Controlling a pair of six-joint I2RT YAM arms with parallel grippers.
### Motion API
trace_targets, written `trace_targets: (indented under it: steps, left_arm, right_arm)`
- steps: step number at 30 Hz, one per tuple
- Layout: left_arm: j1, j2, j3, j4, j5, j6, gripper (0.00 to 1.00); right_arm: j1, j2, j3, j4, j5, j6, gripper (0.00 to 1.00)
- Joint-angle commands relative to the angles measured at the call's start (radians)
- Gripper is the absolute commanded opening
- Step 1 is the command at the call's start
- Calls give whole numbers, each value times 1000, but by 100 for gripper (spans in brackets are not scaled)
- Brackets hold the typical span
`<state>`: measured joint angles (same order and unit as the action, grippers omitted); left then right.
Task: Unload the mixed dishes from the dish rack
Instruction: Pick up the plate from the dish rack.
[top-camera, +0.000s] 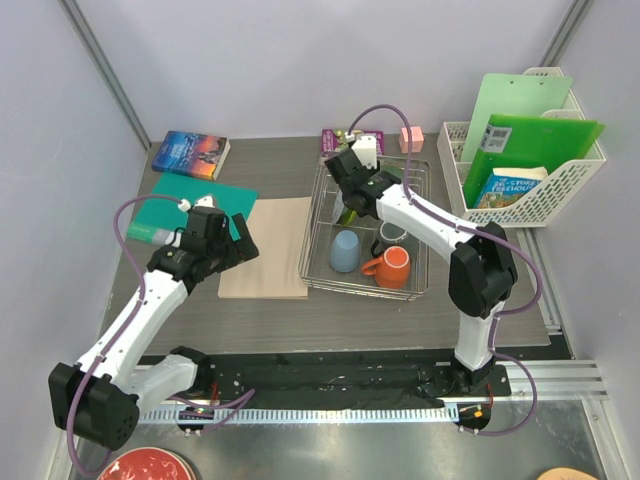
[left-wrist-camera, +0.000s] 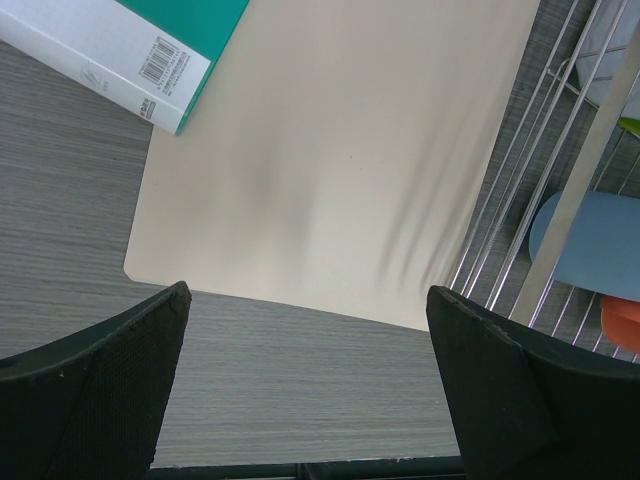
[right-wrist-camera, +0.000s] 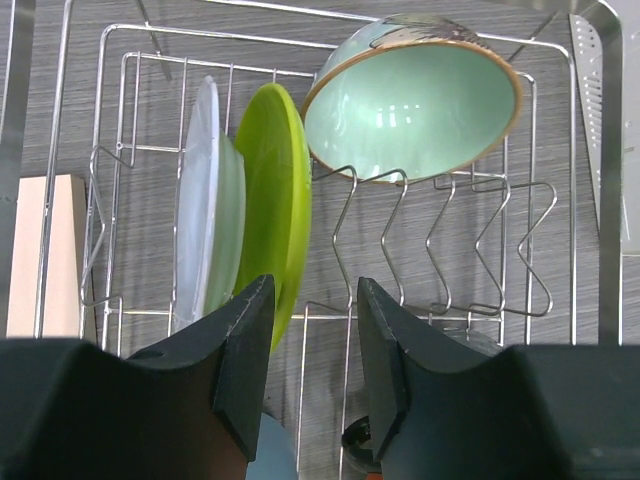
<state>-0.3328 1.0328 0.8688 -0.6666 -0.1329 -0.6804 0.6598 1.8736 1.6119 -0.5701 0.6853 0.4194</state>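
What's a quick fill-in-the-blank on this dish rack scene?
1. In the dish rack, the lime-green plate stands next to a ____ plate.
2. The mug beside the light blue cup is ____.
3. Near the tan mat, the left fingers are ____.
Missing: white; orange; open.

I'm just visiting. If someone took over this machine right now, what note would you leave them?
Left gripper: open, empty, over the tan mat beside the dish rack.
Right gripper: open, empty, inside the rack, close to the lime-green plate.
In the rack: white plate and lime-green plate upright, sage-green bowl tilted on the wires, light blue cup, orange mug, dark-handled mug.
Done: nothing is out yet.
Left: all the dishes.
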Motion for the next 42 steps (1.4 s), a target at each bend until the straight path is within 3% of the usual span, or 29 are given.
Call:
trace_targets:
  steps: [1, 12, 21, 24, 26, 42]
  left_arm:
    - [-3, -10, 21, 1, 7, -7, 100]
    - [-3, 3, 22, -4, 4, -8, 100]
    - [-3, 16, 24, -4, 9, -11, 100]
    - [-3, 21, 25, -2, 12, -13, 100]
    - [-3, 24, 26, -1, 16, -15, 100]
    - [-3, 26, 24, -5, 15, -21, 100]
  right_arm:
    - [4, 1, 17, 59, -4, 18, 44]
    - [-6, 113, 33, 52, -7, 16, 43]
    - [-3, 81, 23, 53, 43, 6, 26]
    - [-5, 61, 28, 55, 54, -13, 8]
    - [-3, 62, 32, 50, 62, -19, 3]
    - [-3, -31, 65, 9, 115, -79, 1]
